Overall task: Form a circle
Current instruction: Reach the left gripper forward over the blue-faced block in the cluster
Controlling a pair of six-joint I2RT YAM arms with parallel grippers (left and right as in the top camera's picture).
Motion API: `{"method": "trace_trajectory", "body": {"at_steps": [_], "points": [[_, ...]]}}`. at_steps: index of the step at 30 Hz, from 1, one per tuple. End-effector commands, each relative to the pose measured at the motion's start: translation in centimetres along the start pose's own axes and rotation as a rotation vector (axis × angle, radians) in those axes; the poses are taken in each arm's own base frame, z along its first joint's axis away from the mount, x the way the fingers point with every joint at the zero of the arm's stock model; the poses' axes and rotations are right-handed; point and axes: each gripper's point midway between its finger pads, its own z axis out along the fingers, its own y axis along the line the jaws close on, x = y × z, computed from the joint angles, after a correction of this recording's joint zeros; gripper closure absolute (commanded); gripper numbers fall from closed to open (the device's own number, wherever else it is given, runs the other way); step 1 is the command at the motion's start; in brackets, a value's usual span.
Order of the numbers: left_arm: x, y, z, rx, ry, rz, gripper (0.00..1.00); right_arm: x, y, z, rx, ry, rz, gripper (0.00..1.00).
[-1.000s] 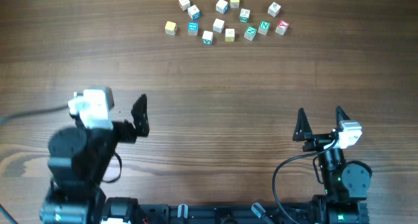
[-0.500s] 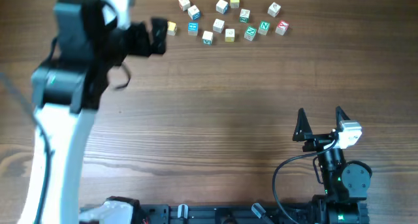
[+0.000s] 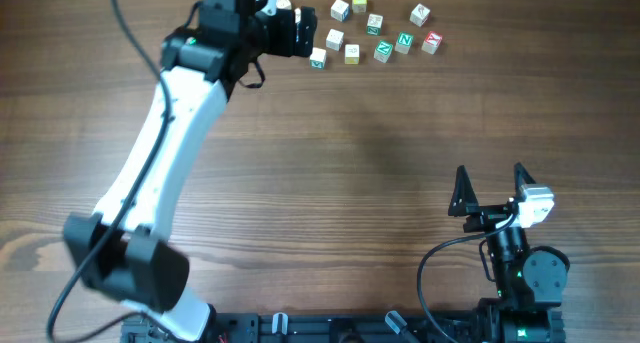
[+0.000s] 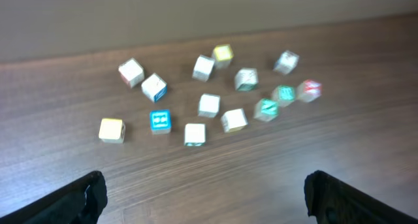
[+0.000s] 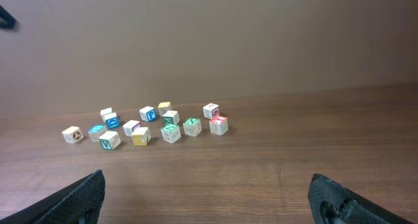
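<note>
Overhead, the left arm hides small wooden letter cubes that the left wrist view shows, loosely scattered. The left fingers and right fingers stand open.

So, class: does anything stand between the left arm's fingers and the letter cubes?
Nothing visible does. The open fingers of the left gripper face the letter cubes across bare table.
</note>
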Motion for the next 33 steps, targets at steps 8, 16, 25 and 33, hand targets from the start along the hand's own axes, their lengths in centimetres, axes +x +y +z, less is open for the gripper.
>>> {"method": "trace_trajectory", "body": {"at_steps": [8, 16, 25, 33], "points": [[4.8, 2.9, 13.8, -0.053, 0.056, -0.054, 0.02, -0.3, -0.4, -0.1, 0.021, -0.015, 0.005, 0.00], [5.6, 5.1, 18.3, -0.133, -0.019, -0.100, 0.00, -0.3, -0.4, -0.1, 0.021, -0.015, 0.006, 0.00], [8.4, 6.4, 21.7, -0.148, 0.002, -0.106, 0.13, -0.3, -0.4, -0.1, 0.021, -0.015, 0.006, 0.00], [8.7, 6.6, 21.9, -0.150, 0.004, -0.107, 0.23, -0.3, -0.4, -0.1, 0.021, -0.015, 0.005, 0.00]]}}
